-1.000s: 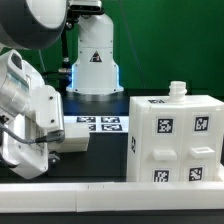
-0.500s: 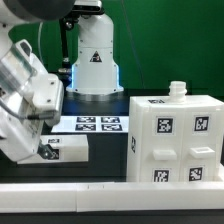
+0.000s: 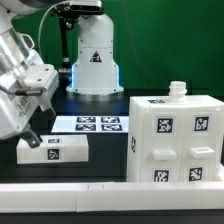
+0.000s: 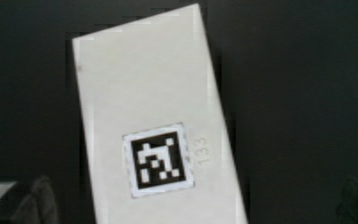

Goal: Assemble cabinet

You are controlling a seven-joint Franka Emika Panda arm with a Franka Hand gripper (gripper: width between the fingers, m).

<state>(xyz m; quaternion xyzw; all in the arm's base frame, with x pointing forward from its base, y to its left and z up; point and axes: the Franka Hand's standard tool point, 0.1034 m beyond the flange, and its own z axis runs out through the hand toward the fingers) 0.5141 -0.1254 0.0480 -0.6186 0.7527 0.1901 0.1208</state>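
Note:
The cabinet body (image 3: 175, 140), a white box with several marker tags and a small knob on top, stands on the table at the exterior view's right. A flat white cabinet panel (image 3: 55, 150) with tags lies on the black table at the exterior view's left. My gripper (image 3: 31, 133) hangs just above the panel's left end, tilted, and is open and empty. In the wrist view the panel (image 4: 149, 90) fills the middle with one tag (image 4: 158, 158) showing. My gripper (image 4: 185, 205) is over it, with the dark fingertips (image 4: 5, 200) wide apart at the frame's edges.
The marker board (image 3: 96, 124) lies flat behind the panel. The white robot base (image 3: 92, 60) with a triangle mark stands at the back. A long low white rail (image 3: 110, 195) runs along the front edge of the table.
My gripper has risen up and away from the flat panel, which stays lying on the table. The cabinet body has not moved.

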